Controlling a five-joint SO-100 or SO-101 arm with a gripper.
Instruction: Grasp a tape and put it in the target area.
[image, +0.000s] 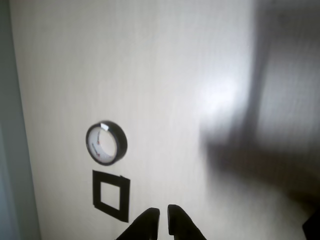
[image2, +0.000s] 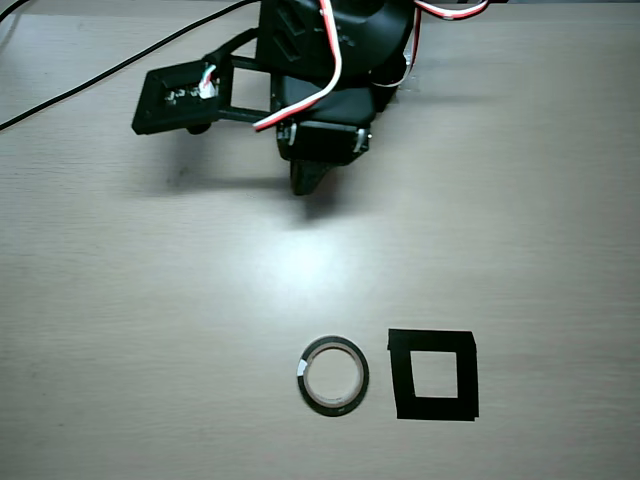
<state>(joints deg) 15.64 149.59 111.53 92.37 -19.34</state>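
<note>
The tape (image2: 303, 376) is a thin ring with a dark rim, lying flat on the beige table near the front in the overhead view. Just right of it, without touching, is the target area (image2: 400, 376), a square frame of black tape strips. In the wrist view the tape (image: 123, 145) lies just above the target area (image: 97, 191), left of centre. My gripper (image: 164, 216) enters from the bottom edge with its two dark fingers almost touching and nothing between them. In the overhead view the gripper (image2: 308, 182) hangs near the arm's base, far behind the tape.
A black plate with wires (image2: 180, 97) sticks out left of the arm, and a black cable (image2: 80, 85) runs to the top-left corner. In the wrist view the table's edge (image: 17, 150) runs down the left side, and the arm's shadow (image: 260, 150) falls on the right.
</note>
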